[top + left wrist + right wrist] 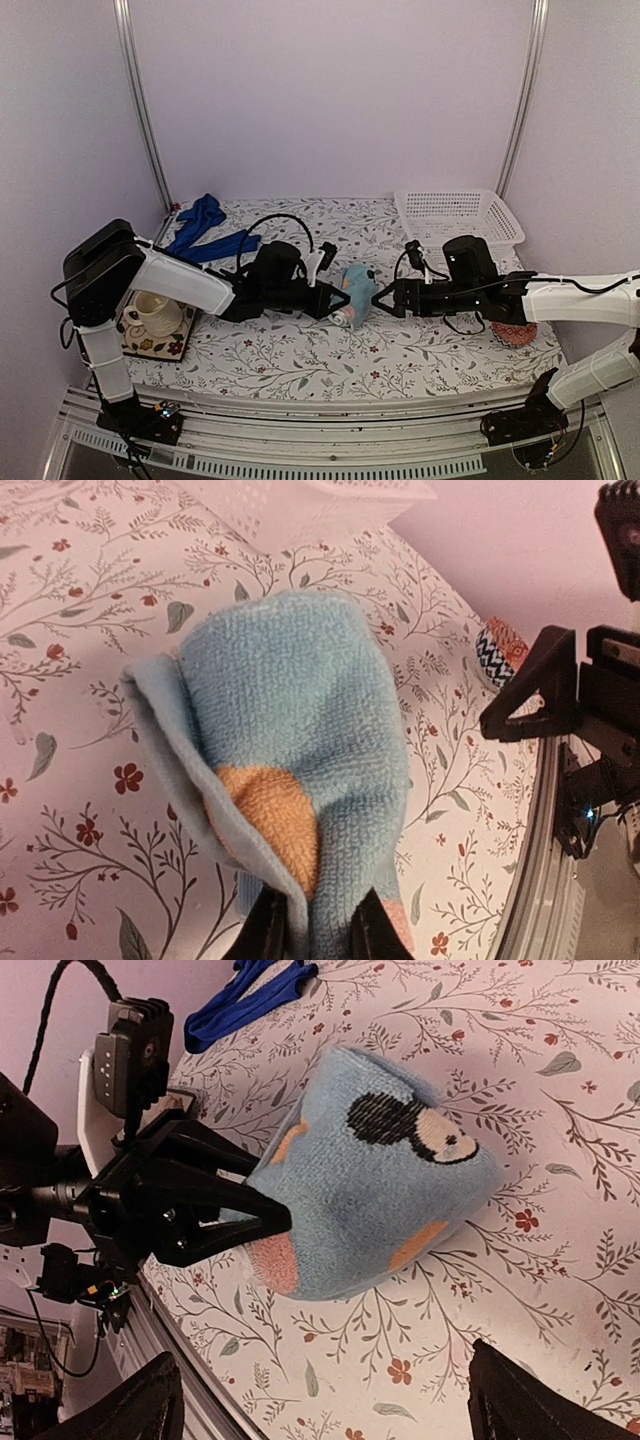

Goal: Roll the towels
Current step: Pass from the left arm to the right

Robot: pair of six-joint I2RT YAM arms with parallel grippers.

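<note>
Sitting bunched: light-blue towel (356, 290), a loose, unrolled lump on the floral tablecloth (300, 365), with orange patches and a black-and-white mark on its pile.
Left gripper (312, 935): clamped on the near-left end of the light-blue towel, a fold of cloth pinched between its narrow-set jaws.
Right gripper (382, 297): jaws spread wide and holding nothing, just right of the light-blue towel and pointed at it; I cannot tell whether a tip touches the cloth.
Royal-blue towel (205, 232): well off to the far left of the light-blue towel, strewn long and unrolled.
White basket (455, 195): far right of the light-blue towel.
Patterned ball (515, 333): right of the light-blue towel, half hidden behind the right arm.
Cup and saucer (152, 312): well left of the light-blue towel.
</note>
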